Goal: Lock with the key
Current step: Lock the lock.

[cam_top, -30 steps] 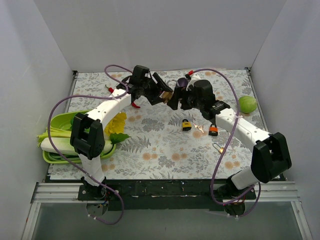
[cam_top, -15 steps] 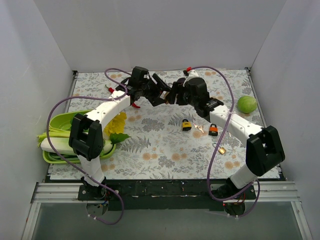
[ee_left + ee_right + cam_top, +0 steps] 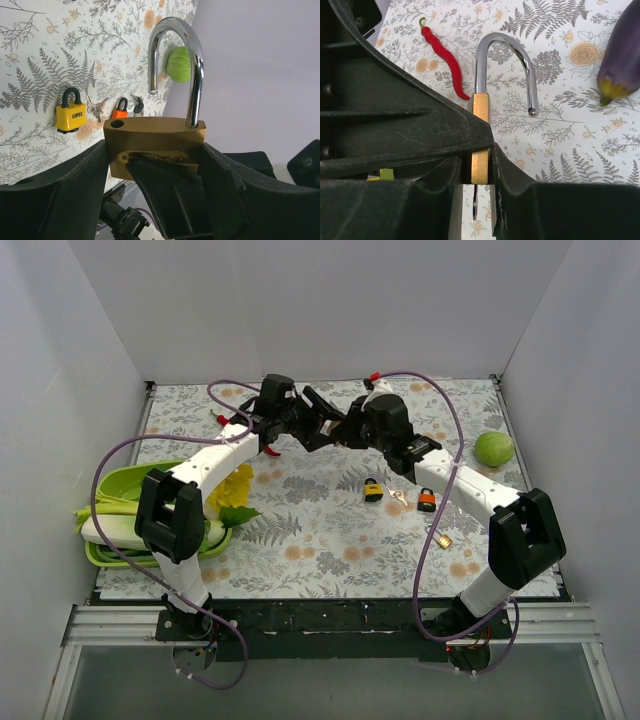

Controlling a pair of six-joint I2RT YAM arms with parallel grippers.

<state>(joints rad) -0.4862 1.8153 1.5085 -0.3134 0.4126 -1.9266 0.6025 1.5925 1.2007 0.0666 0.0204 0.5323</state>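
Holding the padlock (image 3: 150, 132) mid-air, right of the chili (image 3: 442, 52) in the top view. Your left gripper (image 3: 155, 150) is clamped on the body's narrow ends, jaws a body-width apart. Right gripper (image 3: 481, 165) is nearly closed, pinching the flat faces. Shackle (image 3: 192, 60) is open, sticking out clear of both jaws.

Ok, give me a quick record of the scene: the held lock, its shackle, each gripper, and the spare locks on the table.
held lock: brass padlock
shackle: chrome shackle, open, one end free of the body
left gripper: shut on the brass padlock
right gripper: nearly shut, pinching the padlock
spare locks: yellow padlock and orange padlock, lying on the floral tablecloth
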